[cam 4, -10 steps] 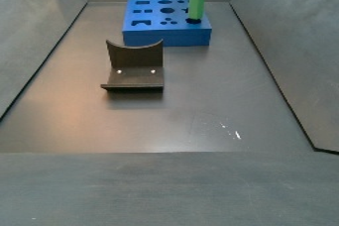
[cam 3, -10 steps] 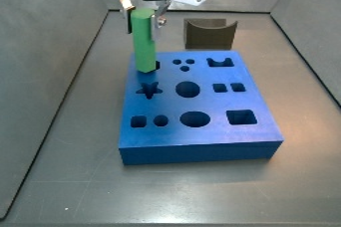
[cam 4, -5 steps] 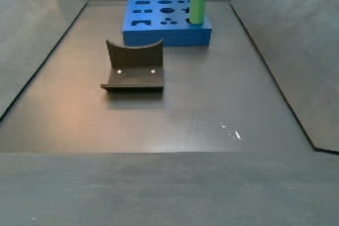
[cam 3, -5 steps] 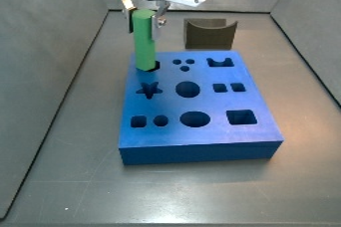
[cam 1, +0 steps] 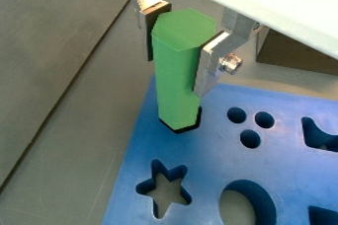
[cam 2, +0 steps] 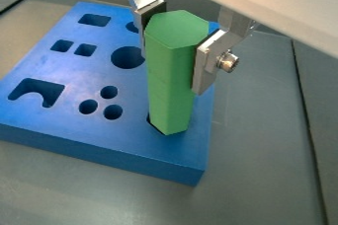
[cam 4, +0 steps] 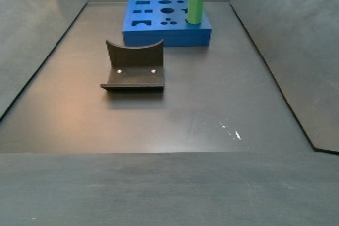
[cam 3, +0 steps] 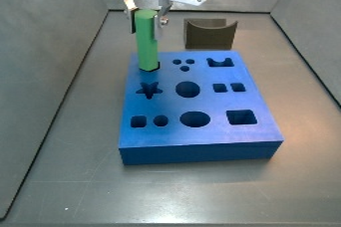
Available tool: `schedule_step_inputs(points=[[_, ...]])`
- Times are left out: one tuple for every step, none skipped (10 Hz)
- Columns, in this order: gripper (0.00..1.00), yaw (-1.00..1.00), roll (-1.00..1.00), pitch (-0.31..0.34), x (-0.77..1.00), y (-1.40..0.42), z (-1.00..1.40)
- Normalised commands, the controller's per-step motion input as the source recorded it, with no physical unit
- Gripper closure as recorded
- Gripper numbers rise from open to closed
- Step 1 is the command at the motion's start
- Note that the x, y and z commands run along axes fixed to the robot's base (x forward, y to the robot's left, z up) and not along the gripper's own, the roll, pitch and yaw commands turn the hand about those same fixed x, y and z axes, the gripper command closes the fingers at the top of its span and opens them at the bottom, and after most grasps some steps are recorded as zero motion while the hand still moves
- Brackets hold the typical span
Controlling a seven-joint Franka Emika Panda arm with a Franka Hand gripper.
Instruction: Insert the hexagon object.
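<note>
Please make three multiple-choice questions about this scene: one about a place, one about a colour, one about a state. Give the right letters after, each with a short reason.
1. Where on the blue block does the hexagon object stand?
A. at a corner hole
B. in the middle hole
C. on the floor beside the block

2. What colour is the hexagon object?
A. red
B. bright green
C. yellow

3. How does the gripper stand?
A. open, far from the peg
B. shut on the upright peg
C. shut on the dark curved grey piece

Answers: 1 A, in both wrist views the peg's foot is at the block's corner. 2 B, every view shows it green. 3 B, the silver fingers press its sides in both wrist views.
</note>
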Motion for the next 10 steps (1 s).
schedule_step_inputs(points=[[1.0, 0.0, -0.05, -0.114, 0.07, -0.11, -0.35], [1.0, 0.0, -0.04, -0.161, 0.0, -0.12, -0.38], [1.0, 0.0, -0.02, -0.184, 0.0, -0.07, -0.46], [1.0, 0.0, 0.01, -0.203, 0.0, -0.06, -0.59], [1.0, -0.04, 0.1, -0.131, 0.0, -0.05, -0.61], [1.0, -0.07, 0.17, -0.069, 0.0, 0.0, -0.5], [1.0, -0.06, 0.21, -0.044, 0.0, 0.0, -0.49], [1.0, -0.14, 0.0, -0.136, -0.09, 0.0, -0.31], [1.0, 0.0, 0.0, -0.02, 0.0, 0.0, 0.0], [1.0, 0.0, 0.0, 0.0, 0.0, 0.0, 0.0]])
